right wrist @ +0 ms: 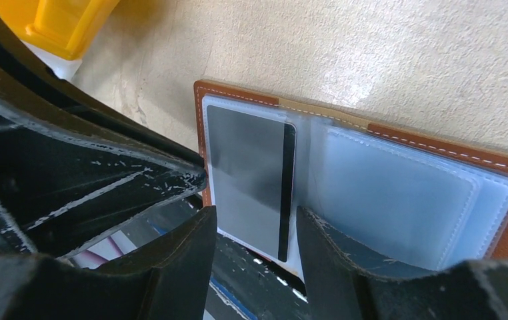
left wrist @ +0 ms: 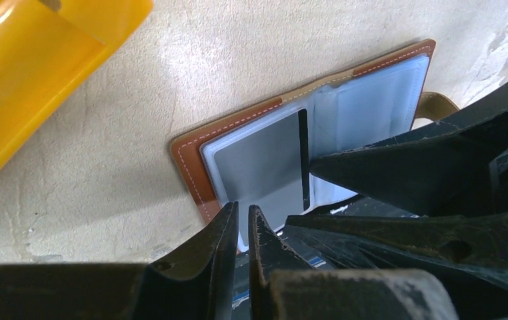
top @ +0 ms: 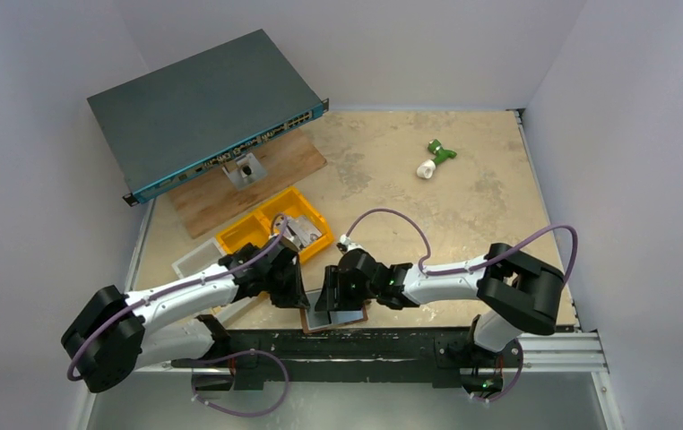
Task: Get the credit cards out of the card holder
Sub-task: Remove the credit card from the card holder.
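Observation:
The card holder point(top: 349, 315) lies open and flat at the table's near edge, brown cover point(left wrist: 191, 157) down and clear sleeves up, its near side hanging over the edge. One grey credit card point(right wrist: 248, 160) with a black stripe sits in the left sleeve point(left wrist: 258, 167). My left gripper point(left wrist: 243, 207) points down at the holder's near left corner, jaws closed to a thin slit; I cannot make out anything pinched between them. My right gripper point(right wrist: 255, 217) is open, one finger on each side of the card's near end, the right fingertip point(right wrist: 308, 223) over the sleeve fold.
A yellow bin point(top: 246, 235) with metal parts stands just behind the left arm. Further back, a network switch point(top: 203, 107) rests on a wooden board point(top: 271, 175). A green and white object point(top: 435, 159) lies at the back right. A black rail point(top: 410, 340) runs below the table edge.

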`<action>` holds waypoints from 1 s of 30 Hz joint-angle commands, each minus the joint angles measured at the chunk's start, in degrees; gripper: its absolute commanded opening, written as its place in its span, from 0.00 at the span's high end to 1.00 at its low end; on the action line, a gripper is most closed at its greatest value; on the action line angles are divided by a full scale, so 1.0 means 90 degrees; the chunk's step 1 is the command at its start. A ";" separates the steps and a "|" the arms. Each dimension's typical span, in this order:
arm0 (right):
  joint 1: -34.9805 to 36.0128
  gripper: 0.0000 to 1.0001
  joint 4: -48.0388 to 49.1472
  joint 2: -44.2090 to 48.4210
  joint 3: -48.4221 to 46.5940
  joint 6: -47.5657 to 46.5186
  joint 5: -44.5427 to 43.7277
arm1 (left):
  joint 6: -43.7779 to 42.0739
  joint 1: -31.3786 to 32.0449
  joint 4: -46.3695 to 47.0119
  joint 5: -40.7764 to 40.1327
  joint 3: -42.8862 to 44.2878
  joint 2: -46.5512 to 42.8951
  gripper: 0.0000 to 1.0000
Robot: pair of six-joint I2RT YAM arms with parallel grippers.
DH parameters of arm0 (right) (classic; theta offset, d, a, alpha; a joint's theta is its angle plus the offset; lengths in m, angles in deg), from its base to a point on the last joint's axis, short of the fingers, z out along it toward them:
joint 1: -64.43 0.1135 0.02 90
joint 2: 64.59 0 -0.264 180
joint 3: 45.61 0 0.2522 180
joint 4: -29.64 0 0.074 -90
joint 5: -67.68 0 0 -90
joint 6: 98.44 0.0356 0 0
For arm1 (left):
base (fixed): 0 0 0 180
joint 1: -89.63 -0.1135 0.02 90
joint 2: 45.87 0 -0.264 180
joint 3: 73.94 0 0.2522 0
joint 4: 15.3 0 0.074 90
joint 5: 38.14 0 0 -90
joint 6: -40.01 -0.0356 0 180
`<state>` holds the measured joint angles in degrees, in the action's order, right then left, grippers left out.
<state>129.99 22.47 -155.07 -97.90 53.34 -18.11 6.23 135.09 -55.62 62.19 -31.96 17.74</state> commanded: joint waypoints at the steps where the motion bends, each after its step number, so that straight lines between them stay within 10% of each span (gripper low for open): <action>1: -0.0156 0.52 0.0294 0.0117 0.0355 0.0100 0.0211 | 0.0081 0.0090 0.0475 -0.0084 -0.0076 0.0192 0.91; 30: -0.0702 0.60 0.1847 -0.0402 0.1196 0.0474 0.1158 | 0.0022 0.0244 -0.0243 -0.0628 0.0096 -0.0100 0.92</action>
<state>123.91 41.15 -156.57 -88.26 58.08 -6.92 7.61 136.99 -57.05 57.40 -32.31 17.04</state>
